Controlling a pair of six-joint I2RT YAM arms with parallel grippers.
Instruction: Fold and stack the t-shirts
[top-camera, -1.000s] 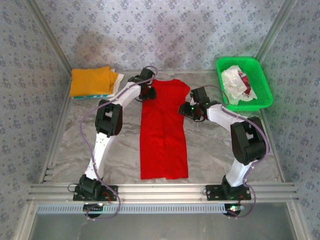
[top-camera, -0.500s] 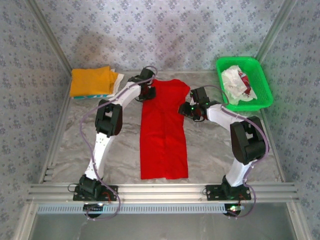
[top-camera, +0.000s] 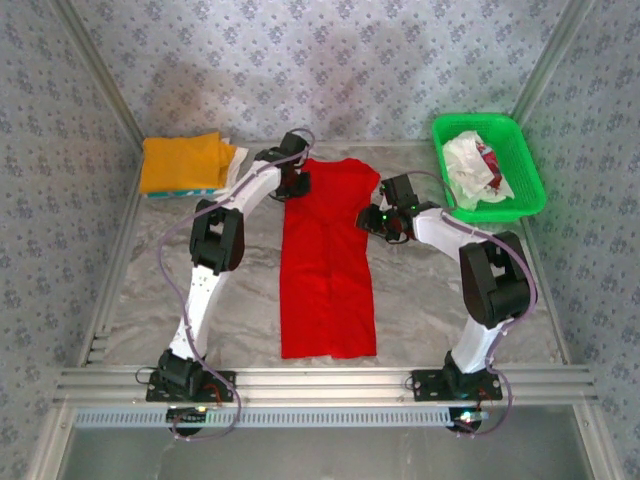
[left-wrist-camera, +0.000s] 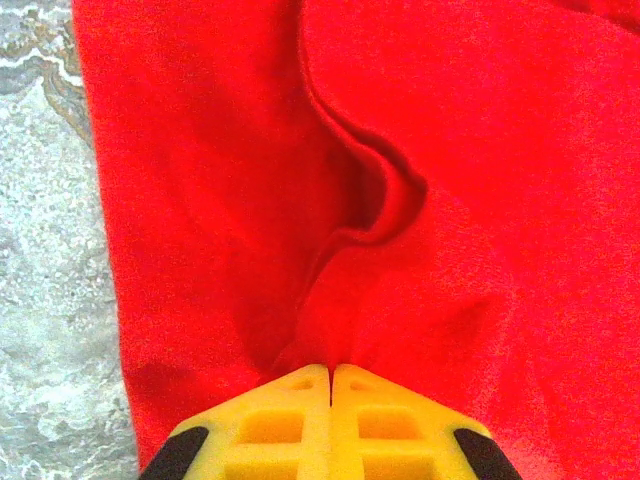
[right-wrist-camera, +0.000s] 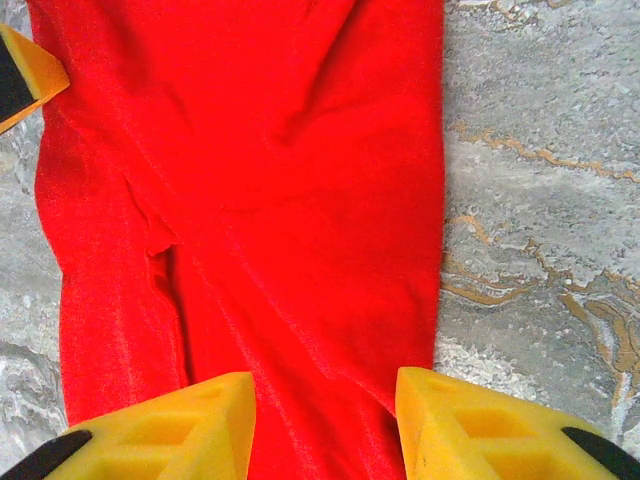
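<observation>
Red tee (top-camera: 327, 262) pinched by L gripper (left-wrist-camera: 331, 370); R gripper (right-wrist-camera: 322, 388) jaws apart over its edge.

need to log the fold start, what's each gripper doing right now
Left gripper: jaws closed, pinching a fold of the red t-shirt.
Right gripper: jaws open, the same shirt's cloth lying between them, nothing gripped.

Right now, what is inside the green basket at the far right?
A crumpled white t-shirt with red marks lies in the green basket. It covers much of the floor; anything beneath it is hidden.
</observation>
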